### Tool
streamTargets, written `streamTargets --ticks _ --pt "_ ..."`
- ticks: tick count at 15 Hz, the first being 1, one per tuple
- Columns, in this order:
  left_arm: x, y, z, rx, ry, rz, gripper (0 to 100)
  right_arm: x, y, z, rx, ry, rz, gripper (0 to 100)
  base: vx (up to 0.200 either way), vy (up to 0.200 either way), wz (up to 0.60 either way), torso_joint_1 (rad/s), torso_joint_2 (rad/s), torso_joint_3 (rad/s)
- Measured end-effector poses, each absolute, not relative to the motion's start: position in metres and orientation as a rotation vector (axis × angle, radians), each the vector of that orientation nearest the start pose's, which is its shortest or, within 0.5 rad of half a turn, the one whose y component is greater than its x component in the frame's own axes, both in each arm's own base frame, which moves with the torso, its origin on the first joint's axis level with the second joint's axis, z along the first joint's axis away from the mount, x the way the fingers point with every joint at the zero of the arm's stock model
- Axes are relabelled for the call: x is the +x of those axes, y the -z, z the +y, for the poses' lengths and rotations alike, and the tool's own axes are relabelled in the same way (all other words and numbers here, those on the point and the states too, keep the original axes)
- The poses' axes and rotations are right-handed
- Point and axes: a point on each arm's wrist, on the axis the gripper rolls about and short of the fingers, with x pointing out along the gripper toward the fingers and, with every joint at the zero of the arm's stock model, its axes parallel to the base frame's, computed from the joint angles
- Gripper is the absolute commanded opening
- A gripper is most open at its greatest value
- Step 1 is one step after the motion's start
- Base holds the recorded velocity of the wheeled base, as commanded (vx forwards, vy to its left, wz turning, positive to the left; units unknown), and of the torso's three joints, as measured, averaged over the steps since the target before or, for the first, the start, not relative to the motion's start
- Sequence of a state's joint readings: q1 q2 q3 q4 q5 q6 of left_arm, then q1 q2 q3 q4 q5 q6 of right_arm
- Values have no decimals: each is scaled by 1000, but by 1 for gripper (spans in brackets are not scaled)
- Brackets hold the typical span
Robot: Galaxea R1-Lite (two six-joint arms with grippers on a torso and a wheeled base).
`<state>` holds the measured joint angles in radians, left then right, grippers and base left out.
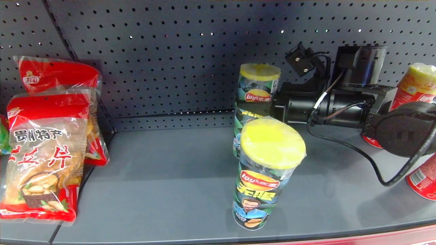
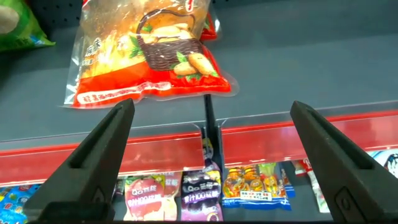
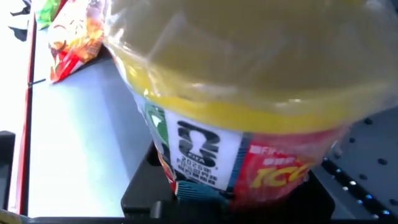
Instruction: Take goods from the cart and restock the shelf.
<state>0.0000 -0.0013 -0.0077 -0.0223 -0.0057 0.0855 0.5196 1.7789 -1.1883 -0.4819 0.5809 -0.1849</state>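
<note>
Two green chip cans with yellow lids stand on the grey shelf (image 1: 170, 177). The front can (image 1: 269, 170) stands free near the shelf's front edge. Behind it, the rear can (image 1: 259, 81) stands upright close to the pegboard, and my right gripper (image 1: 255, 109) is shut on its middle from the right. In the right wrist view that can (image 3: 249, 74) sits close up between the black fingers (image 3: 146, 190). My left gripper (image 2: 212, 106) hangs open and holds nothing, in front of the red shelf edge (image 2: 261, 140).
Clear-and-red bags of potato slices (image 1: 44, 153) lean at the shelf's left; one such bag (image 2: 149, 56) lies ahead of the left gripper. Red chip cans (image 1: 419, 85) stand at the far right. Small candy packs (image 2: 255, 183) fill the lower shelf. Bare shelf lies between bags and cans.
</note>
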Motion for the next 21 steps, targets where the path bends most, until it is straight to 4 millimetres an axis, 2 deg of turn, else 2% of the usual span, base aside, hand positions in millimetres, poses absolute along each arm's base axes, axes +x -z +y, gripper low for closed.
streamTargets --ticks 9,16,17,21 --pt "-24 -80 0 86 5 -32 100 298 -233 186 -158 -1120 49 0 0 0 0 0 0 0" --pt "-24 -80 0 86 4 -32 100 286 -226 177 -162 -1118 85 0 0 0 0 0 0 0" --pt "-24 -80 0 86 5 -32 100 285 -225 176 -162 -1118 88 100 0 0 0 0 0 0" --pt "-24 -80 0 86 5 -32 100 279 -224 172 -170 -1128 90 100 0 0 0 0 0 0"
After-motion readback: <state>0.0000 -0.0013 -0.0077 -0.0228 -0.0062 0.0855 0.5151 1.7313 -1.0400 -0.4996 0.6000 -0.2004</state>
